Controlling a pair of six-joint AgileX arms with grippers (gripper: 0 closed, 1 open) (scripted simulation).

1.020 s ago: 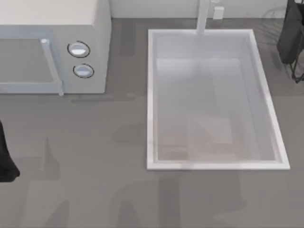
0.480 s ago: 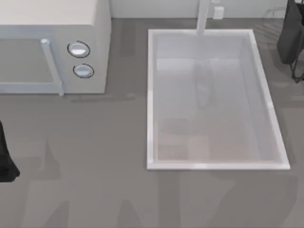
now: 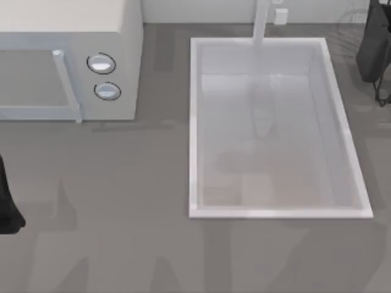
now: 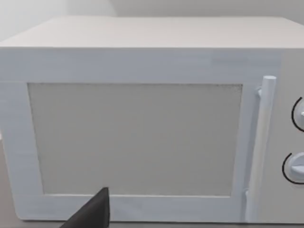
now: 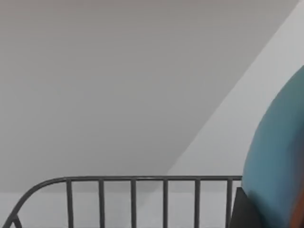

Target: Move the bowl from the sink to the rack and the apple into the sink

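Sink (image 3: 194, 122) unchanged from a second ago, bowl (image 5: 278, 156) at rack (image 5: 142, 183) upper right; jaw state cannot tell; apple pending.

The worktop (image 3: 122, 213) is plain mid grey; the sink (image 3: 194, 122), by its far edge, is white with a pale basin. The microwave (image 3: 73, 61) at the far left corner is white with two pale round knobs. The bowl (image 5: 280, 156) is glossy blue; the rack (image 5: 133, 194) has dark grey bars
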